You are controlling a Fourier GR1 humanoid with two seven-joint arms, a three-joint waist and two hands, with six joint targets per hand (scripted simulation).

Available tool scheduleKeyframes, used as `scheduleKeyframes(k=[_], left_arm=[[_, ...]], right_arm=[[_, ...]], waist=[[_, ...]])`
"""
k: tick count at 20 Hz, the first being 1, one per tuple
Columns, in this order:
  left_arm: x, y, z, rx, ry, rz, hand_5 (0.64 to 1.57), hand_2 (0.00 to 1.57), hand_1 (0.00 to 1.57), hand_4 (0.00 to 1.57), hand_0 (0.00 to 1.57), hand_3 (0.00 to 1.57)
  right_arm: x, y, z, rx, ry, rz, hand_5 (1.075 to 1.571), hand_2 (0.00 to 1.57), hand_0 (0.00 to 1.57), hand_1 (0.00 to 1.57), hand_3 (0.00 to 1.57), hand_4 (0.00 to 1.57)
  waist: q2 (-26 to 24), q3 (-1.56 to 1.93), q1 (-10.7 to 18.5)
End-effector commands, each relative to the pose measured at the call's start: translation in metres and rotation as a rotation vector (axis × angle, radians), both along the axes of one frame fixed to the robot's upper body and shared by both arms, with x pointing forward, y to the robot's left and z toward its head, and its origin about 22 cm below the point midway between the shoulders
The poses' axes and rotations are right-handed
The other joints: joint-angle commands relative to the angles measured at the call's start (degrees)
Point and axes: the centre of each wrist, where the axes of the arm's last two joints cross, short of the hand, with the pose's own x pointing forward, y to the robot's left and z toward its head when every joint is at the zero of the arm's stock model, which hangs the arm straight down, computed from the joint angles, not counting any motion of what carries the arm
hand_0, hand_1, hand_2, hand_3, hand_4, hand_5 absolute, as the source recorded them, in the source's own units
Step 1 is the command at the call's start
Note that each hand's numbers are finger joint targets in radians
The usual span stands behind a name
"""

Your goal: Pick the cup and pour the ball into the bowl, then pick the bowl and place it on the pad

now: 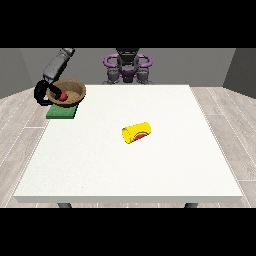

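Observation:
A brown bowl sits over the green pad at the table's far left. A red ball lies inside the bowl. The hand at the view's left is black, and its fingers curl round the bowl's left rim. A yellow cup with a red mark lies on its side near the middle of the table, its mouth facing the view's left. No other hand shows in the view.
The white table stretches wide in front of and to the right of the cup. The robot's torso stands behind the far edge. Wooden floor surrounds the table.

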Motion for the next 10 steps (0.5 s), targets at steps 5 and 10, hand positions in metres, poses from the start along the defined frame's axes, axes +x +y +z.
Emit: scheduleKeyframes(k=[5, 10], left_arm=[[-0.019, -0.021, 0.053, 0.035, -0.121, -0.035, 1.533, 0.00, 0.00, 0.13, 0.00, 0.00], [-0.019, -0.031, 0.052, 0.022, -0.071, -0.054, 1.528, 0.00, 0.00, 0.00, 0.00, 0.00]], right_arm=[[-0.010, -0.053, 0.029, -0.046, -0.106, -0.066, 1.547, 1.57, 1.57, 1.57, 0.39, 1.30], [-0.012, -0.056, 0.015, -0.038, -0.070, -0.053, 1.559, 1.57, 1.57, 1.57, 0.58, 1.25]], waist=[[7.1, 0.12, 2.5], [4.8, 0.04, 2.6]])
